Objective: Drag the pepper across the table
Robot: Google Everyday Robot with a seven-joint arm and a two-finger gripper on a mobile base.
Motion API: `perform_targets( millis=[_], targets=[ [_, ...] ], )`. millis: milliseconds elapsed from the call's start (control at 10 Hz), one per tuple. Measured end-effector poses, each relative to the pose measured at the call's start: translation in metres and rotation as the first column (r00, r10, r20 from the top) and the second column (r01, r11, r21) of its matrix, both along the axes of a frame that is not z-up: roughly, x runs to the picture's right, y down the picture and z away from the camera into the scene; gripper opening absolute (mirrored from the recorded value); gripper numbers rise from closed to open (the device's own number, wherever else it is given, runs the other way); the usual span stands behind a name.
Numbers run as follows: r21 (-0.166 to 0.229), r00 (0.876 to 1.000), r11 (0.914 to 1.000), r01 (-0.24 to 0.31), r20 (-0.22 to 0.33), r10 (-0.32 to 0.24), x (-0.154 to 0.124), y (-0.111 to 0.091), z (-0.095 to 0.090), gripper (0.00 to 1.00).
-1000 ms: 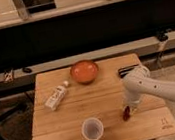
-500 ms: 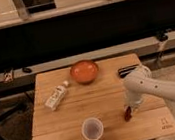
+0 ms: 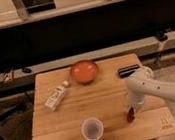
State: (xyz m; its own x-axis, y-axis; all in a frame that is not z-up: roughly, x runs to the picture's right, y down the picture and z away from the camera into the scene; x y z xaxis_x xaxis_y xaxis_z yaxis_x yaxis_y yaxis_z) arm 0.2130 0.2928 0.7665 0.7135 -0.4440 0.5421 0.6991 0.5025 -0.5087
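Gripper (image 3: 132, 108): lowered over the pepper (image 3: 131, 114); fingers shut, grasp cannot be told.
Pepper: at the gripper's tip.
Cup (image 3: 92, 129): stood near the front edge.

My arm (image 3: 168, 89) comes in from the lower right edge of the camera view, a thick white link running up and to the left. It bends at a rounded white joint (image 3: 140, 81), the highest part of the arm I can see. From that joint the wrist section turns straight down. The gripper (image 3: 132, 110) hangs at the bottom of the wrist, pointing down, low and close to the surface beneath it. It sits to the left of and below the rounded joint. I see only this one arm, and the base is out of view.
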Motion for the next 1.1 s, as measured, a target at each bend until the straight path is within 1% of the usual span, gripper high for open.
perform_targets(
  millis=[200, 300, 400, 600, 800, 1100],
  targets=[
    [0.007, 1.0, 1.0, -0.003, -0.007, 0.003, 0.001, 0.0, -0.002, 0.0],
    [0.015, 1.0, 0.9999, -0.004, -0.023, 0.004, 0.01, 0.0, -0.005, 0.0],
    [0.017, 0.999, 0.9997, -0.017, -0.046, 0.018, 0.023, 0.001, -0.012, 0.0],
    [0.028, 0.997, 0.9991, -0.032, -0.066, 0.033, 0.036, 0.001, -0.023, 0.0],
    [0.042, 0.996, 0.9982, -0.042, -0.075, 0.045, 0.041, -0.001, -0.029, 0.0],
    [0.049, 0.993, 0.9974, -0.052, -0.099, 0.057, 0.047, 0.001, -0.033, 0.0]
  ],
)
